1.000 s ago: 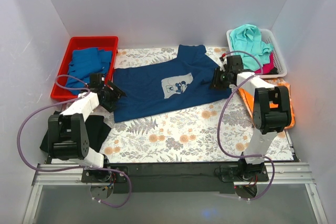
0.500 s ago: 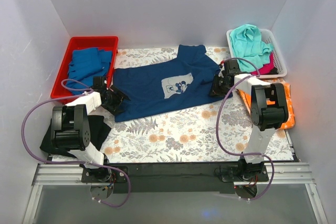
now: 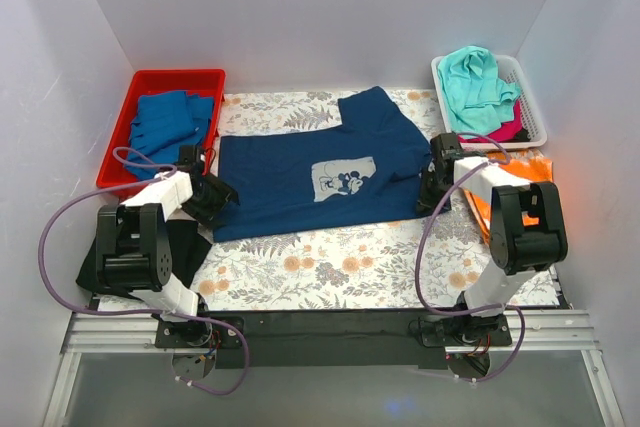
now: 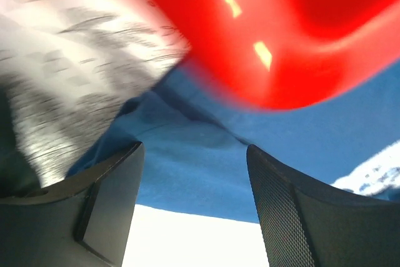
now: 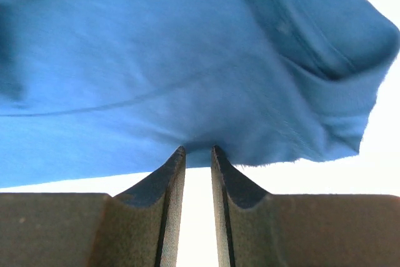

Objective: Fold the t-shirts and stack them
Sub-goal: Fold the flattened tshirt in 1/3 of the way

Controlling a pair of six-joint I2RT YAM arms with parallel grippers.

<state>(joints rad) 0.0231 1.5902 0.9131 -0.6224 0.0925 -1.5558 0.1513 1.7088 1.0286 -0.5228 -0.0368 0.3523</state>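
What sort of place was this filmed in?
Probably a lab test booth: bare white walls box in a floral-covered table, with two robot arms at its edge, a navy shirt spread out.

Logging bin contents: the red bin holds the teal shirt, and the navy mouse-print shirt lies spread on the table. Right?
Not quite: the red bin holds blue shirts; the teal shirt sits in the white basket, per the top view. The navy mouse-print shirt does lie spread on the table.
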